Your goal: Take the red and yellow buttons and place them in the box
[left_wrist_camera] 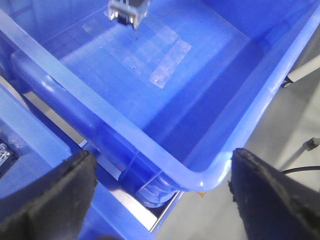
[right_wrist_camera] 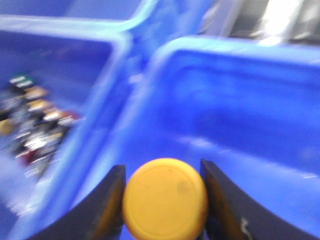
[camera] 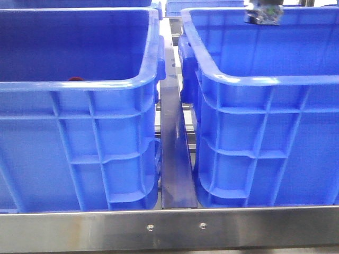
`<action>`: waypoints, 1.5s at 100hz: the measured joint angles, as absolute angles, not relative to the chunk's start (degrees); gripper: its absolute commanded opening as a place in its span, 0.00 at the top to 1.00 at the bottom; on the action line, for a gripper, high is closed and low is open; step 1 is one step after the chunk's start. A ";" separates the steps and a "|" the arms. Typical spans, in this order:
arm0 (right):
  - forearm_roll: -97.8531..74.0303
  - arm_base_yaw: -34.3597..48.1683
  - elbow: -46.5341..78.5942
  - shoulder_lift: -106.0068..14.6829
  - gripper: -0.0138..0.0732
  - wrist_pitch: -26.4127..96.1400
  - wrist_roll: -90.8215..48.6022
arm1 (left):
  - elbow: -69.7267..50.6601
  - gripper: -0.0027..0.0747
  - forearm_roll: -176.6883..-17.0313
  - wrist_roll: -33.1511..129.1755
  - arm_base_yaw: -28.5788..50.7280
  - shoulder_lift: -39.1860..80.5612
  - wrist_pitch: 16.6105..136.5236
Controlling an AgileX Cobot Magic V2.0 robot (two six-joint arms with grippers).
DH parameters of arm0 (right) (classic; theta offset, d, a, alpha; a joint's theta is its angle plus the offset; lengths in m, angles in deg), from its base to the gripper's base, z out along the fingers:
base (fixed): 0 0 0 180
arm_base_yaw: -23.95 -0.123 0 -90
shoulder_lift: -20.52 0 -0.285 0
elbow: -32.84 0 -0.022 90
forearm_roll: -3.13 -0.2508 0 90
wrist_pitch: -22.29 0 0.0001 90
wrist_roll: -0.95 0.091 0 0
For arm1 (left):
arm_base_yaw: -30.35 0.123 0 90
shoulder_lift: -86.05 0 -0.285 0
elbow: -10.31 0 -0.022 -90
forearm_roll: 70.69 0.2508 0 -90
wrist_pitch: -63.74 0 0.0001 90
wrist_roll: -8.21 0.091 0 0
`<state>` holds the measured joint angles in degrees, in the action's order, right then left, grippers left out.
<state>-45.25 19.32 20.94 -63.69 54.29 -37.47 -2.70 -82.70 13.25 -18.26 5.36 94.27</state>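
Right wrist | right gripper clamps round glossy yellow button

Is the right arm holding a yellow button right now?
Yes, the right gripper has a yellow button clamped between its fingers above a blue box.

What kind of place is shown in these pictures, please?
Probably an industrial sorting or parts-handling workstation. Two large blue crates stand side by side on a bare metal frame, one crate holds a heap of small mixed parts, and the right gripper carries a yellow button.
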 measured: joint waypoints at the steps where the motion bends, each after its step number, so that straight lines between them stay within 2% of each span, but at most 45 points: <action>1: -45.25 19.32 20.72 -63.73 0.56 53.40 -37.45 | -2.70 0.28 -82.70 13.25 -18.26 5.36 94.27; 26: -45.25 19.32 11.87 -66.93 0.56 34.45 -37.45 | -2.70 0.28 -82.70 13.25 -18.26 5.36 94.27; 54: -46.04 19.22 11.60 -74.63 0.56 22.29 -37.45 | -2.70 0.28 -82.70 13.25 -18.26 5.36 94.27; 135: -47.08 16.03 20.33 -89.11 0.56 17.70 -37.45 | -2.70 0.28 -82.70 13.25 -18.26 5.36 94.27; 144: -47.19 15.90 20.43 -89.11 0.52 17.26 -37.45 | -2.70 0.28 -82.70 13.25 -18.26 5.36 94.27; 150: -47.19 15.90 20.43 -89.11 0.45 17.17 -37.45 | -2.70 0.28 -82.70 13.25 -18.26 5.36 94.27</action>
<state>-47.19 15.90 20.43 -89.11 17.17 -37.45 -2.70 -82.70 13.25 -18.26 5.36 94.27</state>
